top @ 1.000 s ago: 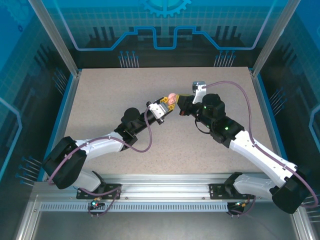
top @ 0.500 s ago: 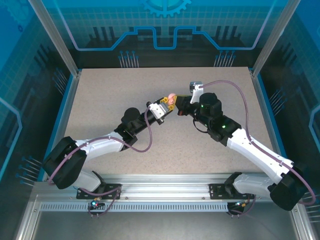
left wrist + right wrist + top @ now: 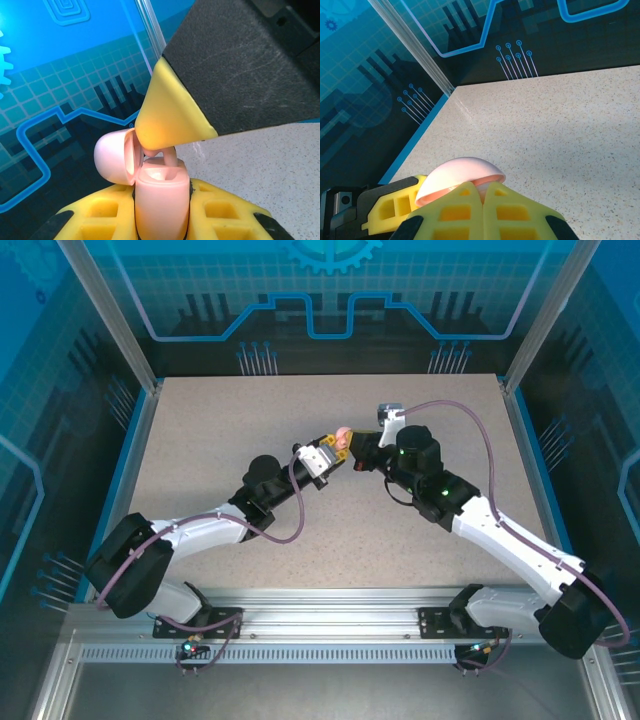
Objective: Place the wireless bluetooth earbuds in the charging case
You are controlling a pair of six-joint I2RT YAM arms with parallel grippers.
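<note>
The left hand [image 3: 330, 450] was clamped on the pink charging case [image 3: 161, 200], held clear of the tabletop [image 3: 220, 440] with its lid [image 3: 112, 159] tipped back, so the right hand [image 3: 484, 202], pinched shut on a pale pink earbud [image 3: 169, 159], could seat it in the open well.

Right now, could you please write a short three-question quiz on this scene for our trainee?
1. Which tool grips the pink case? A) left tool B) right tool
2. True or false: the case's lid is closed.
3. Fill in: the right tool's tip holds a pink ____ at the case's mouth.

Key:
1. A.
2. False, the lid stands open.
3. The pink earbud.
</note>
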